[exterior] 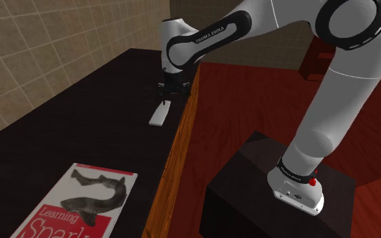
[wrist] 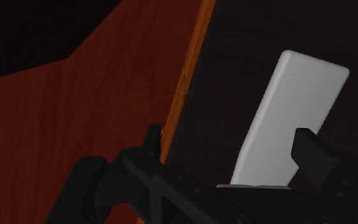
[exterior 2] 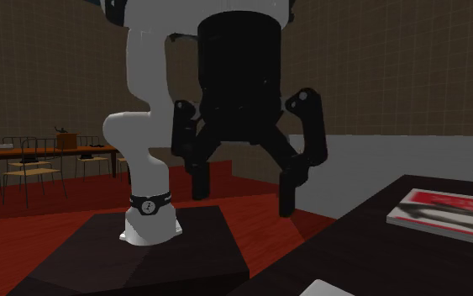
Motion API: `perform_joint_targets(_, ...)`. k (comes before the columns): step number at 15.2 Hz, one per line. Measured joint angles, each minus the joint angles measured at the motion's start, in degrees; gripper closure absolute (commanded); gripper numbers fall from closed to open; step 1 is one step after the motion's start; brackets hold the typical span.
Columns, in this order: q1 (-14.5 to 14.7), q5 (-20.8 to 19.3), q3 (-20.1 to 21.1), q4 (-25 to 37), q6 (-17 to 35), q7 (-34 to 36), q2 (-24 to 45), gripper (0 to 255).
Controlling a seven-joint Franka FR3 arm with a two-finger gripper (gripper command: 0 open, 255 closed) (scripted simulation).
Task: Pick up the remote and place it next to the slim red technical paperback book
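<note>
Shoulder view: black gripper, jaws spread apart, hovers over the far end of a white remote lying near the table's wooden edge; the book lies well apart.

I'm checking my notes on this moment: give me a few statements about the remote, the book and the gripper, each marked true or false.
1. The remote lies on the dark table, close to its orange-brown edge. True.
2. The gripper is shut on the remote. False: its fingers stand apart, and the remote lies on the table beneath it.
3. The book lies flat on the same table. True.
4. The remote touches the book. False: a stretch of bare table separates them.
5. The remote is black. False: it is white.
</note>
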Motion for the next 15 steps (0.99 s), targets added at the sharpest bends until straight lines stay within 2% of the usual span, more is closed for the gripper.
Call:
perform_joint_targets(8,2.6,-5.8,-2.6,16.7,0.0,15.8,17.6,0)
perform_joint_targets(15,3.3,-6.9,-3.2,16.0,3.8,17.5,20.8,0)
